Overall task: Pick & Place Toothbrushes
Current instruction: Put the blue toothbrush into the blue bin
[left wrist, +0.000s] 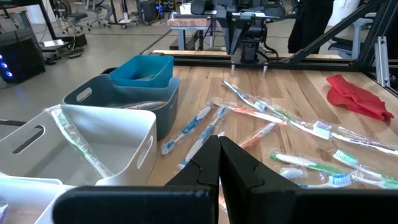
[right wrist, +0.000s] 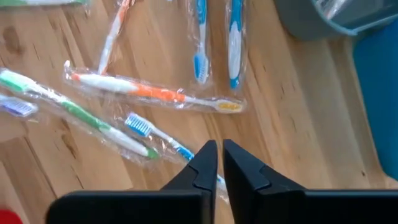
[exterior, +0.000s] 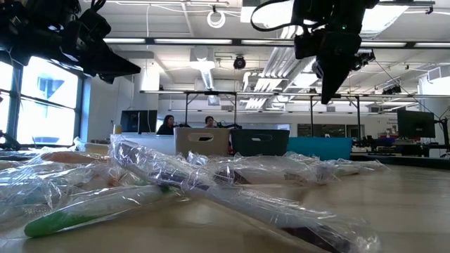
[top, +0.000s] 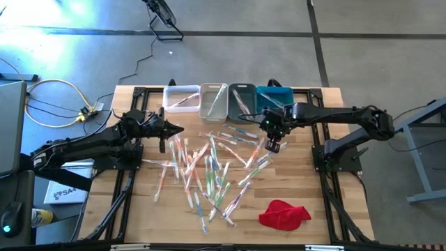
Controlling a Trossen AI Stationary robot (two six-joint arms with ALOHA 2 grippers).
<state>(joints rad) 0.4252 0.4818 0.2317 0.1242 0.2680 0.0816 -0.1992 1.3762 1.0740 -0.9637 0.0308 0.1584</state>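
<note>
A: Where are the toothbrushes (top: 209,171)?

B: Most lie in a messy pile in the middle of the desk (top: 317,209), all in clear wrappers. A few are already in the bins (top: 226,101) at the back of the desk.

A: What is the right claw (top: 274,146) doing?

B: It hangs over the right edge of the pile, close to the bins. Its two fingers are together and it holds nothing. Right under it is a blue brush (right wrist: 155,134), next to an orange brush (right wrist: 155,92).

A: And the left claw (top: 175,128)?

B: It waits at the left end of the bins. Its fingers are together too, with nothing in them.

A: So which step is this?

B: I think the right claw is picking its next brush. None is lifted yet.

A: What comes next?

B: It needs to spread its fingers, go down over just one brush, and pinch it. The wrappers look slippery and they overlap, so it could grab two.
</note>
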